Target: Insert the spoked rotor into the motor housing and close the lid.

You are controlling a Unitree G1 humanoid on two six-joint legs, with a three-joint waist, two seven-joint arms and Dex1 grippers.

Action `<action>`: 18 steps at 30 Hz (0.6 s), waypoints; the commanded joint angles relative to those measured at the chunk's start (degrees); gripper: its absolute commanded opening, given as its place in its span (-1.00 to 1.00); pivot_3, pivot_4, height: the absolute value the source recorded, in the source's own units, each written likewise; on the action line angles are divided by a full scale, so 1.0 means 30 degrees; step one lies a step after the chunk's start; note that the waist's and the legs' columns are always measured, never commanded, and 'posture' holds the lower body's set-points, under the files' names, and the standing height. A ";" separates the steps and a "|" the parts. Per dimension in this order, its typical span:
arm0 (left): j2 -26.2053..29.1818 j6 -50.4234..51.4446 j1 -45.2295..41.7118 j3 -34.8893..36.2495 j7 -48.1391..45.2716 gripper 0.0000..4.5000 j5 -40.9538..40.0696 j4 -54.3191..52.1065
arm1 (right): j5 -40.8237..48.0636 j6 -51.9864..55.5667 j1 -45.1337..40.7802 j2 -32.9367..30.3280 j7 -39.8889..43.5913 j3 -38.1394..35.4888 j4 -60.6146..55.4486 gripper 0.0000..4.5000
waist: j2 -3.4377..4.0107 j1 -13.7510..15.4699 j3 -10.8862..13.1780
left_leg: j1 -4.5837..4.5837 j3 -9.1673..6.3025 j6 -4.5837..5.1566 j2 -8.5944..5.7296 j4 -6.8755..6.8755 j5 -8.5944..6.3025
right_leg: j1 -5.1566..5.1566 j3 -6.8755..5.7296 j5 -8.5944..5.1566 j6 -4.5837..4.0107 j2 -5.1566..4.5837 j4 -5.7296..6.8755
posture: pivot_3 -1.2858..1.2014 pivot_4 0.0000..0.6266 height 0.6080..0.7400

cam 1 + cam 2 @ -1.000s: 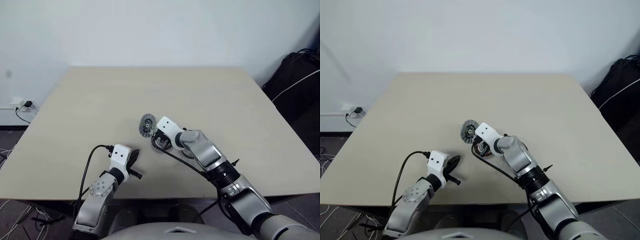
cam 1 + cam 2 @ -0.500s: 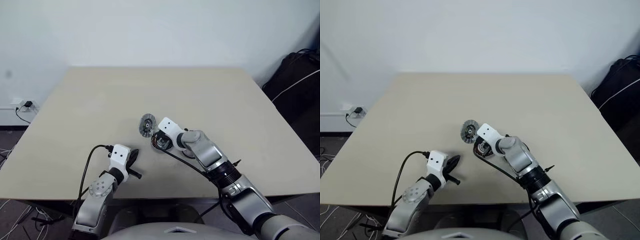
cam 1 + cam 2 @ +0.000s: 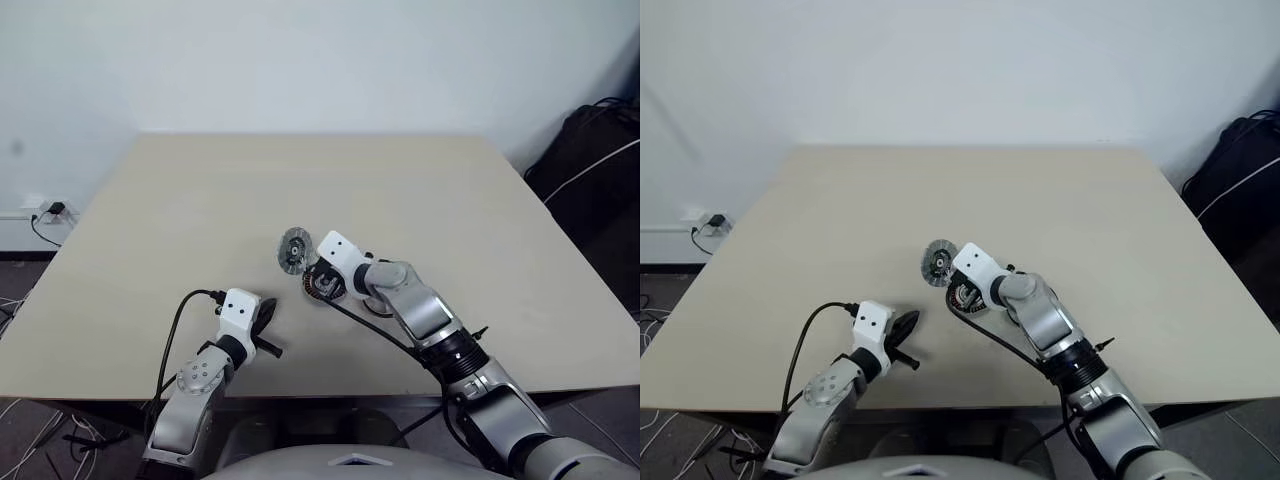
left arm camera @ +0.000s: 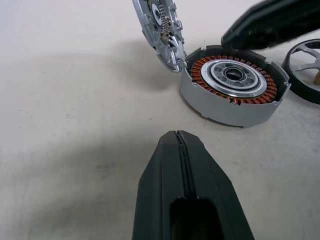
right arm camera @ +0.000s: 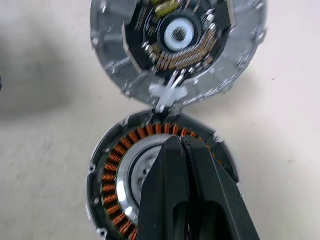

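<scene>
The motor housing [image 4: 234, 85], a round grey body with copper windings, lies on the table near its front middle. The lid [image 4: 160, 32], a silver disc with a dark centre, stands tilted up at the housing's far-left rim, its inner face [image 5: 177, 47] turned to the housing. My right gripper [image 5: 181, 141] is shut and empty, its tips just over the housing's windings [image 5: 120, 165]. The spoked rotor [image 4: 306, 70] lies flat on the table right beside the housing. My left gripper [image 4: 178, 136] is shut and empty, short of the housing near the front edge.
The beige table [image 3: 300, 190] is bare beyond the motor parts. A black cable [image 3: 175, 330] loops from the left wrist over the front edge. A black bag [image 3: 590, 170] sits on the floor to the right, and a wall socket [image 3: 45, 212] is at the left.
The right wrist has tipped slightly upward over the housing. The lid, the housing and the left arm have kept their places.
</scene>
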 commanded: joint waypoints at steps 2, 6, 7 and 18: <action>0.0064 -0.0081 -0.0279 0.0027 -0.0125 -1.00 -0.0075 -0.0388 | 0.0555 -0.1162 0.0542 0.0089 -0.0232 -0.1071 -0.0493 -0.97 | -0.0004 0.0062 0.0000 | 0.0000 0.0000 0.0001 0.0000 -0.0002 0.0000 | 0.0000 -0.0001 0.0000 0.0000 0.0001 -0.0001 | 0.03 -1.00 1.00; 0.0110 -0.0064 -0.0289 0.0036 -0.0146 -1.00 -0.0076 -0.0390 | 0.0561 -0.1451 0.1613 -0.0316 -0.0216 -0.1189 0.0266 -0.97 | -0.0004 0.0113 0.0001 | -0.0001 -0.0001 0.0002 -0.0001 -0.0003 -0.0001 | 0.0003 0.0000 -0.0001 -0.0002 0.0000 -0.0003 | 0.03 -1.00 1.00; 0.0126 -0.0058 -0.0290 0.0038 -0.0155 -1.00 -0.0076 -0.0396 | 0.0506 -0.1452 0.1846 -0.0455 -0.0213 -0.1129 0.0494 -0.97 | -0.0003 0.0116 0.0002 | -0.0002 -0.0001 0.0002 -0.0001 -0.0002 -0.0001 | 0.0003 -0.0001 -0.0002 -0.0001 -0.0001 -0.0005 | 0.03 -1.00 1.00; 0.0268 0.0076 -0.0360 0.0020 -0.0307 -1.00 -0.0081 -0.0517 | 0.1328 -0.1709 0.2445 -0.0376 0.0267 -0.1400 -0.0679 -0.97 | -0.0003 0.0242 -0.0014 | 0.0026 -0.0002 0.0012 -0.0002 0.0026 -0.0006 | 0.0048 -0.0010 0.0005 0.0023 -0.0026 -0.0012 | 0.03 -1.00 1.00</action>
